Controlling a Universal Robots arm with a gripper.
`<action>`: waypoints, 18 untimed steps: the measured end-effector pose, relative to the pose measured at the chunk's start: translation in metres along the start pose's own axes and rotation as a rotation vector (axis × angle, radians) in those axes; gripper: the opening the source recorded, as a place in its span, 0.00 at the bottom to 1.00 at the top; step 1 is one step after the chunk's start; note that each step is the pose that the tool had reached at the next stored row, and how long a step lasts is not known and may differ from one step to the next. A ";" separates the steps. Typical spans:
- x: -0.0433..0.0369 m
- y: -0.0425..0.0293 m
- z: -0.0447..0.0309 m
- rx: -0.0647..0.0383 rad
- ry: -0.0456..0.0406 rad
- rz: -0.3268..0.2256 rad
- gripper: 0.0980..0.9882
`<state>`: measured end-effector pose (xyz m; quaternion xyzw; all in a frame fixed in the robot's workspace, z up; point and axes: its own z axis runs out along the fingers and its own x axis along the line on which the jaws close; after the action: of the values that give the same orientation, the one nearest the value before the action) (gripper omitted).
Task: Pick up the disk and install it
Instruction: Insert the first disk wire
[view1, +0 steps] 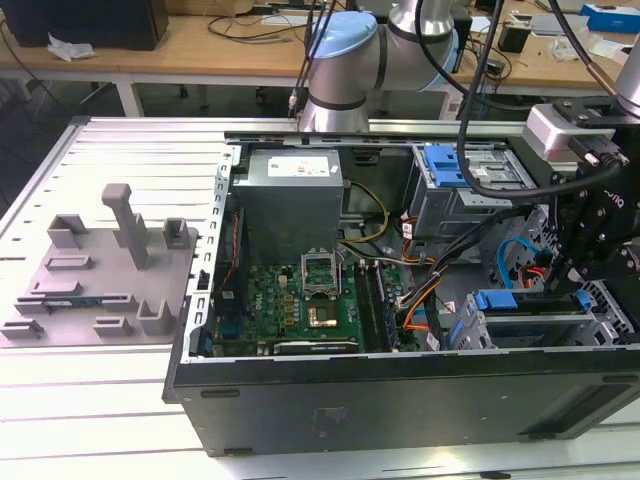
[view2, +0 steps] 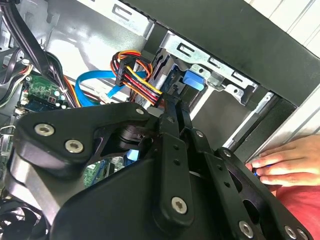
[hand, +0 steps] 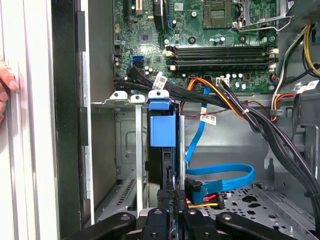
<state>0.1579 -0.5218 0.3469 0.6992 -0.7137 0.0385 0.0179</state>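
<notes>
In the first wrist view the pincer has its fingers drawn close together, pinching the narrow edge of the disk. The disk stands edge-on in a slot of the grey drive cage, its blue rail end facing outward. Just beside it loops a blue flat cable, and beyond lies the green motherboard. A person's hand rests outside the open computer case. Well apart on the table sits a grey fixture plate.

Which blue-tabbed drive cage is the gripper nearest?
The cage at the exterior view's lower right, where the gripper is; the other cage sits farther back.
</notes>
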 end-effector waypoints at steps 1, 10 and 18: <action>0.0000 0.0000 0.0002 0.000 -0.0001 0.000 0.07; -0.0003 -0.0001 0.0037 0.000 0.0001 0.000 0.07; -0.0005 -0.0006 0.0062 0.000 0.0003 0.000 0.07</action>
<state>0.1587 -0.5218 0.3407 0.6992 -0.7137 0.0386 0.0181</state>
